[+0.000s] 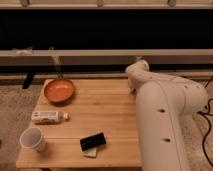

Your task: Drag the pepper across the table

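Observation:
The light-wood table (105,107) fills the middle of the camera view. No small dark-red pepper shows on it; it is hidden or out of view. My white arm (165,115) rises large at the right and bends down at the table's far right edge. My gripper (133,89) is there, low at that edge, mostly hidden behind the arm's wrist.
A round orange frying pan (59,90) sits at the table's far left. A white bottle (49,117) lies on its side at the left. A white cup (33,139) stands at the front left. A black block on a pale sponge (93,144) lies at the front middle.

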Controlling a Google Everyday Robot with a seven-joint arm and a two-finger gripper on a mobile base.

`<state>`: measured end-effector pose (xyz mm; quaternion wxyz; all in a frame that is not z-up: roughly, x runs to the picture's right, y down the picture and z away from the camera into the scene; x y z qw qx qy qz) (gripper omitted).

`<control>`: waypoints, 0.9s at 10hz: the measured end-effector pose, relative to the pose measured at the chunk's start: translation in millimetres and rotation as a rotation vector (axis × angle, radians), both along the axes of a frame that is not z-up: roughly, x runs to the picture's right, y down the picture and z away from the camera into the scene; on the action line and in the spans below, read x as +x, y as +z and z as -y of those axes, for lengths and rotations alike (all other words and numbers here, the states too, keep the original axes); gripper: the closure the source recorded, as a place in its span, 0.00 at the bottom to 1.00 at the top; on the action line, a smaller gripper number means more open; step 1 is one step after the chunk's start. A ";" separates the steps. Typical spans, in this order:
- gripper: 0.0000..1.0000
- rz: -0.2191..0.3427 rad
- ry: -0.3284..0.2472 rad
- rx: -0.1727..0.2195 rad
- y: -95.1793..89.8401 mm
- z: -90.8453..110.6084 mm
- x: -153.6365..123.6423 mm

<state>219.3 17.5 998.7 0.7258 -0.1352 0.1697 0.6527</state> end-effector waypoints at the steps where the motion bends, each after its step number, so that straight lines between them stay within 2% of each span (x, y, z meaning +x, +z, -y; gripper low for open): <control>1: 0.95 0.013 0.006 -0.002 -5.5 -5.2 2.5; 2: 0.95 0.037 0.007 -0.006 -16.6 -15.3 0.6; 5: 0.95 0.086 -0.043 -0.012 -51.5 -38.9 -1.5; 7: 0.95 0.116 -0.100 -0.030 -70.3 -53.4 -2.1; 9: 0.95 0.139 -0.179 -0.074 -91.2 -77.3 -4.6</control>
